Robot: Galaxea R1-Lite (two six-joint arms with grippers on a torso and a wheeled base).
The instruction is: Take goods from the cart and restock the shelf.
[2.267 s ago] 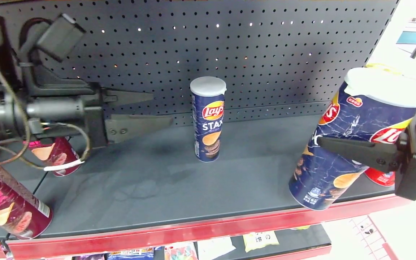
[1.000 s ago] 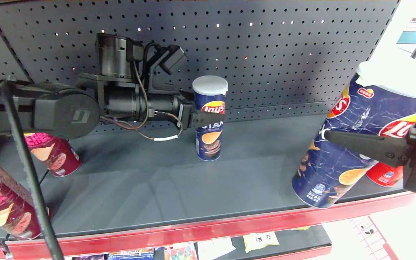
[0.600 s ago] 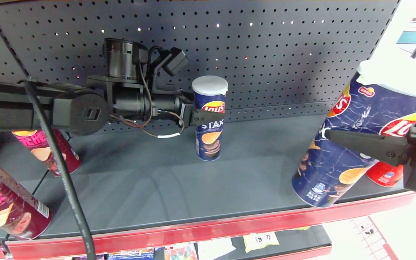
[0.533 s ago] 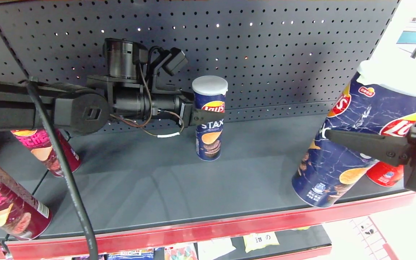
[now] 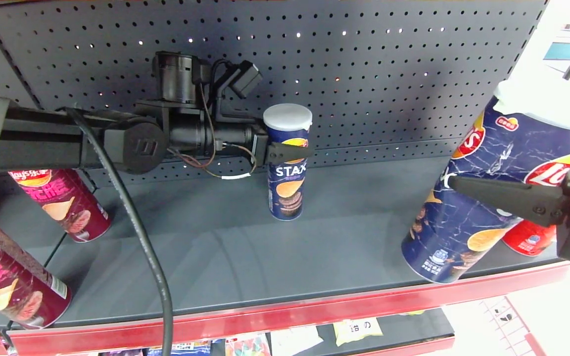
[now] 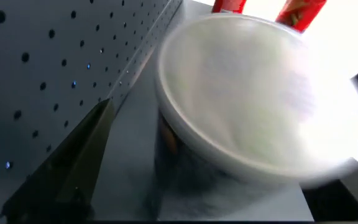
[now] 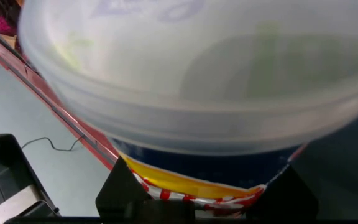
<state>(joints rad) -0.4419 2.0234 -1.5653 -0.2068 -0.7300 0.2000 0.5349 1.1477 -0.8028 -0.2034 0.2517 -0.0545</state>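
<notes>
Left gripper [image 5: 289,151] jaws apart, straddling the top of the centre can [image 5: 285,193], which stands upright near the pegboard [image 5: 364,74]. That arm has come in from 9 o'clock, so I read this as an adjust, not a new drop. Right gripper [image 5: 463,188] is clamped on the tilted held can [image 5: 483,158] at 3 o'clock, base just above the shelf [image 5: 225,257] by its red lip [image 5: 314,309], barely shifted. Open deck at 6 o'clock; maroon cans [image 5: 67,202] at 8, red can [image 5: 527,237] close behind the held one.

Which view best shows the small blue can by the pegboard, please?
Head view: the blue can stands upright, top to base. The left wrist view gives its white lid; the right wrist view faces the other can.
</notes>
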